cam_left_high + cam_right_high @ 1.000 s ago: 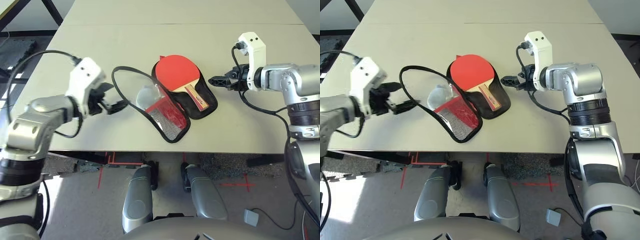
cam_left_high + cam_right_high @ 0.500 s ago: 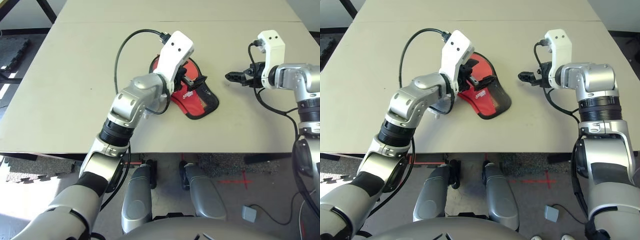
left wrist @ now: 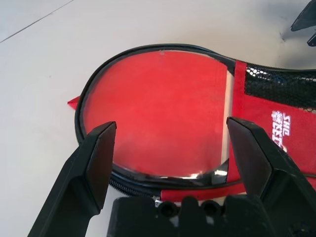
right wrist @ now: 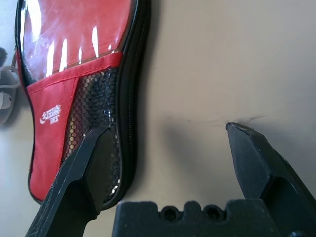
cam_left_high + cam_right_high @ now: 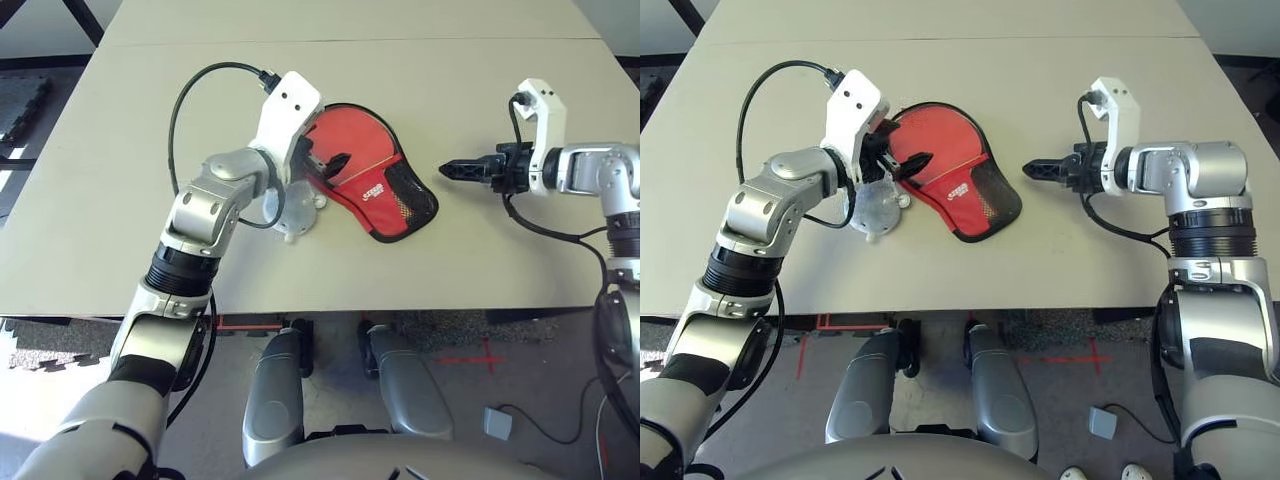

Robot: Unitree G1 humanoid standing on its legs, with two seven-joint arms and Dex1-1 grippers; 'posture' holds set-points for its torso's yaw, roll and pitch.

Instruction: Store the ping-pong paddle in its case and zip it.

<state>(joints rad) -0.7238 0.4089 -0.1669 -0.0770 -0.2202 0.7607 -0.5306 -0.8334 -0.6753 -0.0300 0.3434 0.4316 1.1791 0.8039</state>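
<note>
on the pale table (image 5: 120,170) in front of us lies the red paddle-shaped fabric case (image 5: 365,180) with its black zipper trim, flap folded shut, so we cannot make out the ping-pong paddle's handle, only its wood edge. our left wrist view shows a glossy round red face under a clear window (image 3: 158,108), which the head views do not resolve. white lettering (image 3: 280,129) sits on the red band beside the black mesh pocket (image 4: 98,128), too small for us to read. our left gripper (image 5: 902,163) hovers over the case's round end with its black fingers (image 3: 94,163) spread wide, holding nothing. our right gripper (image 5: 462,167) hangs apart from the case's mesh end, fingers likewise spread. a small grey-white rounded pouch (image 5: 875,210) is half hidden under our left arm.
</note>
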